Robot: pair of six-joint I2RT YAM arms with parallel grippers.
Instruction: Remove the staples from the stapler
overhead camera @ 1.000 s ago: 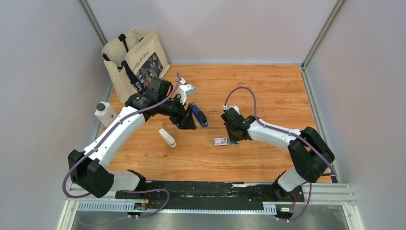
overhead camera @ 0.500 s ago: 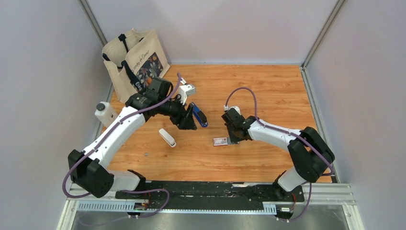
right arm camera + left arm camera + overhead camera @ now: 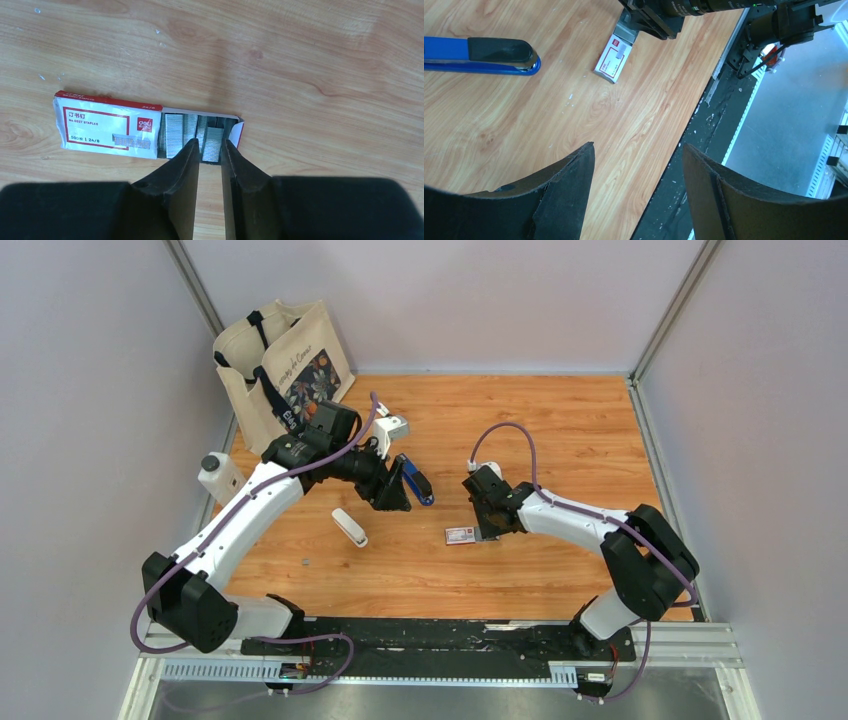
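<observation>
Right wrist shows right claw (image 3: 209, 143) a slit apart at the staple box (image 3: 107, 131) open edge, left claw (image 3: 638, 147) spread wide and empty, stapler (image 3: 479, 55) lying free on open desk (image 3: 624, 125)

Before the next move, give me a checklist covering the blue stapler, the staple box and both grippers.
1. The slim blue stapler with a dark end lies free on the wooden table: ok.
2. The stapler is opened for unloading: not ok, it looks shut.
3. The left gripper is open and empty: ok.
4. The red-and-white cardboard staple box has its tray slid out, staples showing: ok.
5. The right gripper is at that tray, fingers narrowly apart; gripping anything: cannot tell.
</observation>
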